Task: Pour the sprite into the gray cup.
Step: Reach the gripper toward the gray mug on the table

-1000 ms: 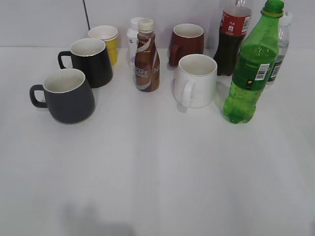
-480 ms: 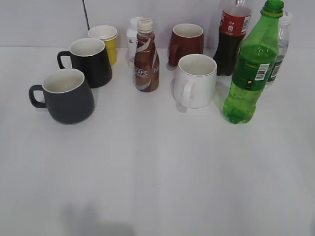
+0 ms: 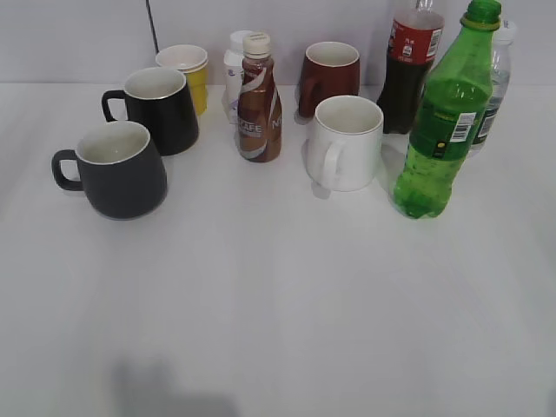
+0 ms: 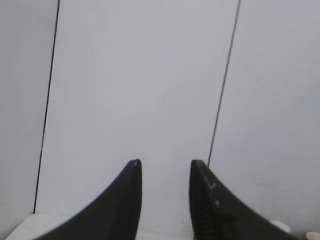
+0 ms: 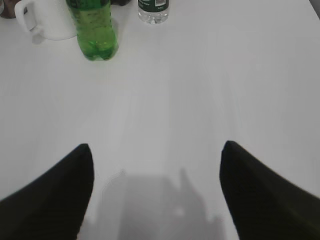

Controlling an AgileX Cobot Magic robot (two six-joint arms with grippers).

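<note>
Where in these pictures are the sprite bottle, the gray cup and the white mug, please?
sprite bottle (image 3: pixel 439 143): exterior view, on its green label.
gray cup (image 3: pixel 122 178): exterior view, on its dark outer belly.
white mug (image 3: pixel 352 148): exterior view, on its front wall.

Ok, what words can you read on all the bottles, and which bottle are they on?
"AFE": brown bottle, its first letters hidden round the curve.
Sprite: a barcode patch, print too small to read.
Cola bottle: white marks on the red label, too blurred.
Water bottle: label too small.
The mugs carry no words.
</note>
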